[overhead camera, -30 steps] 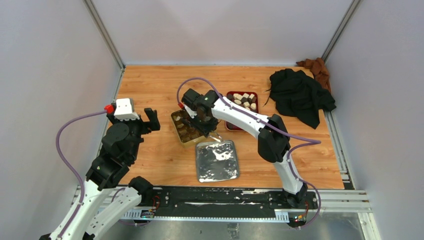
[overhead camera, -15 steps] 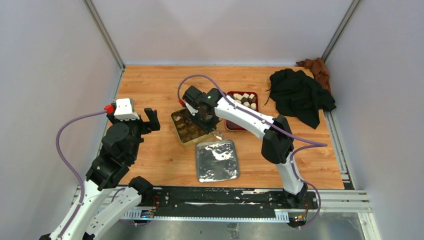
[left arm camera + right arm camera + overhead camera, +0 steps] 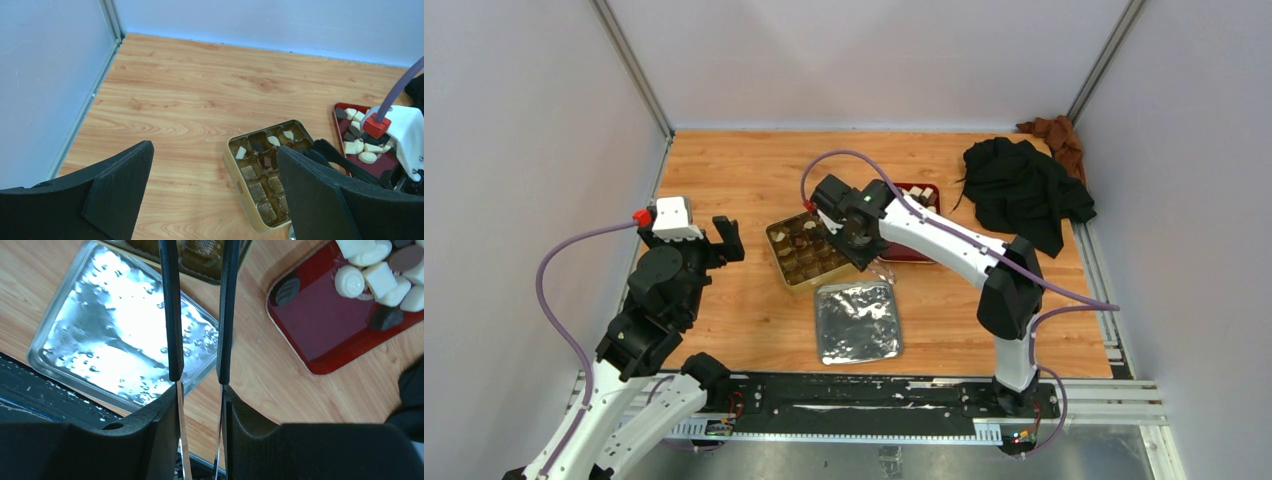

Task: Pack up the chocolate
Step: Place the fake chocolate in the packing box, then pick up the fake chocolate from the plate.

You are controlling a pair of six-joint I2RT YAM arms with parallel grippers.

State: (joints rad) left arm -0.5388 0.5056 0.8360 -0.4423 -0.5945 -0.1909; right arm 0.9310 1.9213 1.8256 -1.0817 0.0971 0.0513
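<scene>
Two heaps, black cloth (image 3: 1024, 190) and brown cloth (image 3: 1056, 135), are lying at the counter's (image 3: 744, 170) far right corner. The right arm (image 3: 944, 245) is hiding part of the red tray (image 3: 325, 335) from above. Chocolate chunks (image 3: 350, 281) are sitting in that tray and the gold tin (image 3: 246, 186). Right gripper (image 3: 200, 400) jaws are pinching tweezers (image 3: 172, 315), tips cut off; left gripper (image 3: 215, 155) jaws are standing spread.
</scene>
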